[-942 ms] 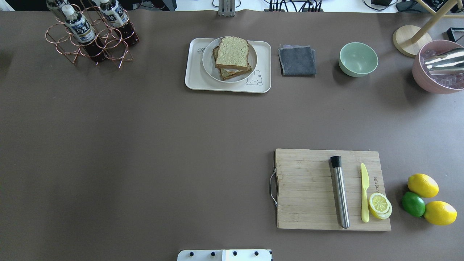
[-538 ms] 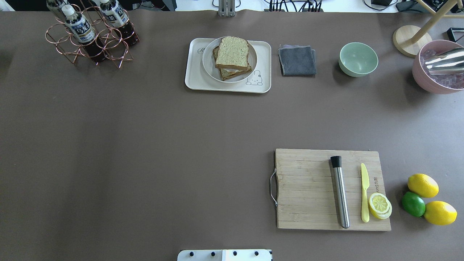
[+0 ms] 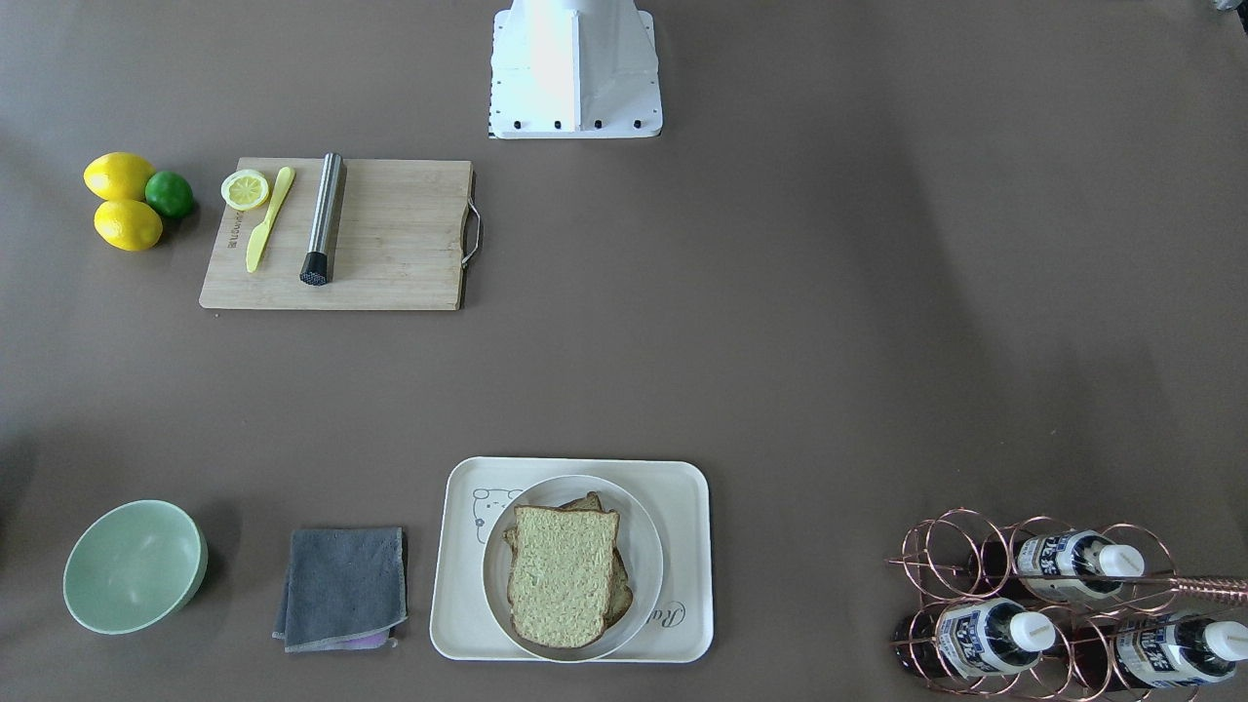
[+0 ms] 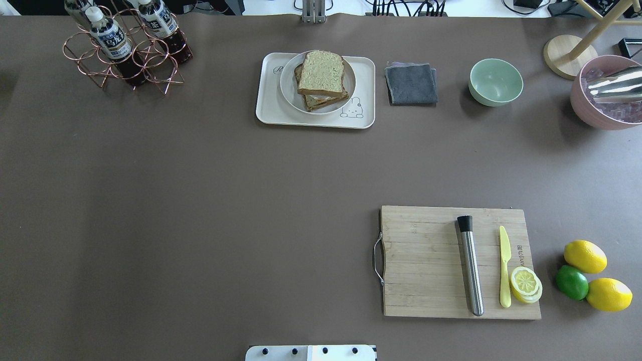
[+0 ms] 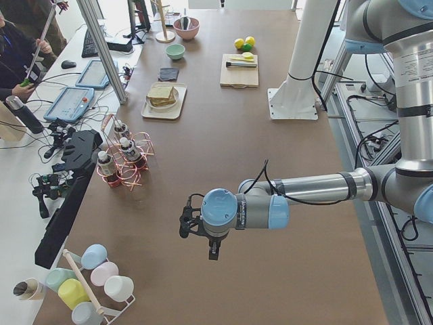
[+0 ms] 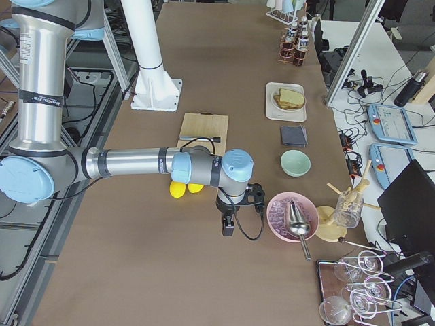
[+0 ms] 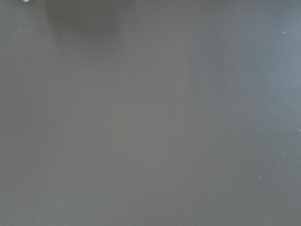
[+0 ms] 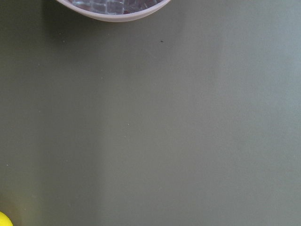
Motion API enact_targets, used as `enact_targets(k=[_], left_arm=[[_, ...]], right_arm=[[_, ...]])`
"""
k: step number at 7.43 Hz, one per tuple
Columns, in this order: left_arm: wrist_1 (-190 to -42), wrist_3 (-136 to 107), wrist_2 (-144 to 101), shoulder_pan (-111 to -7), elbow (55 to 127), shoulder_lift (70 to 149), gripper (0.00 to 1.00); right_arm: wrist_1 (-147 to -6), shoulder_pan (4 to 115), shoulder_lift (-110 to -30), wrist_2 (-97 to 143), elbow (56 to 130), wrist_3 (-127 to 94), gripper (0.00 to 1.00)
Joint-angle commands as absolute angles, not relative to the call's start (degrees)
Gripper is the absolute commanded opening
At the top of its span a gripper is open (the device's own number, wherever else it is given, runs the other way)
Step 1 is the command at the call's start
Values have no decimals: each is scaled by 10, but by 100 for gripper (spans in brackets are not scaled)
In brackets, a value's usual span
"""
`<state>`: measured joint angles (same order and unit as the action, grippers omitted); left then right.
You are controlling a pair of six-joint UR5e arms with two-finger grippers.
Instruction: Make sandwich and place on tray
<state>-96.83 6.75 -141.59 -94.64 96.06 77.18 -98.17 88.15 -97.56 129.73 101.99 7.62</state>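
Observation:
The sandwich (image 4: 321, 75), two brown-crusted bread slices with white egg showing between them, lies on its round white plate (image 4: 288, 86) on the cream tray (image 4: 270, 109) at the far middle of the table. It also shows in the front view (image 3: 561, 575) on the tray (image 3: 458, 604). Both grippers are far from it and out of the overhead view. My left gripper (image 5: 212, 250) hangs over bare table at the left end. My right gripper (image 6: 228, 227) hangs over bare table beside the pink bowl (image 6: 292, 216). I cannot tell whether either is open or shut.
A grey cloth (image 4: 411, 83) and a green bowl (image 4: 495, 81) lie right of the tray. A wooden cutting board (image 4: 426, 260) holds a steel muddler (image 4: 470, 265), a yellow knife (image 4: 504, 265) and lemon slices (image 4: 525, 283). Lemons and a lime (image 4: 584, 256) lie beside it. A bottle rack (image 4: 125, 47) stands far left.

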Motion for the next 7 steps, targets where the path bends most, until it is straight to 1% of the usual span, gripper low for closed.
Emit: enact_targets(k=[1, 5, 7], left_arm=[[-969, 68, -1418, -948, 959, 766, 99], [-968, 69, -1369, -943, 961, 771, 99], [-936, 68, -1358, -939, 963, 786, 99]], right_arm=[[-982, 882, -976, 1297, 1020, 76, 100], [-982, 882, -978, 1297, 1020, 76, 100], [-982, 882, -979, 1297, 1020, 77, 100]])
